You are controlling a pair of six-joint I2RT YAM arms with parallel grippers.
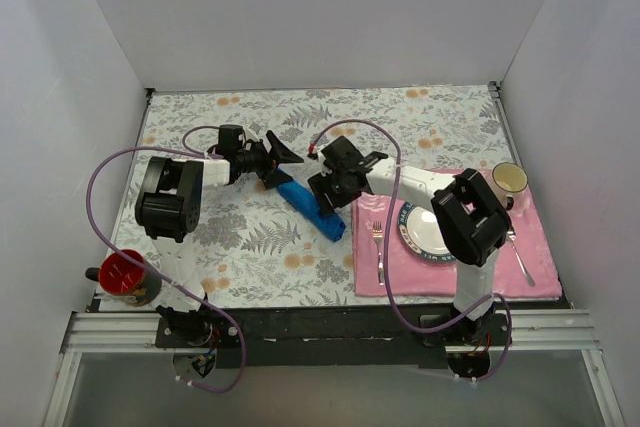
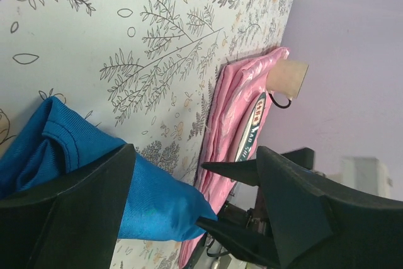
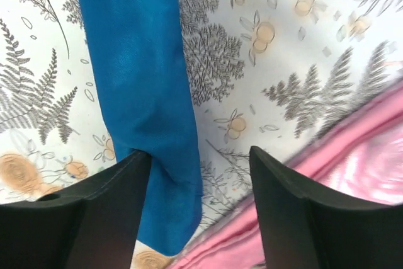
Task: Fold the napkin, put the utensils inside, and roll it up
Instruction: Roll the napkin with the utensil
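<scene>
Blue rolled napkin point(image 1: 312, 209); blurred lettering on plate point(image 2: 251, 125)

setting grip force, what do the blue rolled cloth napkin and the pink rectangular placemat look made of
Blue rolled cloth napkin: soft matte woven fabric; it creases and folds. Pink rectangular placemat: glossy sheet, perhaps plastic-coated or satin, given its shiny streaks.

Right gripper point(image 1: 322, 199) hides part of the napkin point(image 1: 330, 224) from above. Right arm point(image 1: 468, 215) covers part of the plate point(image 1: 413, 237).
</scene>
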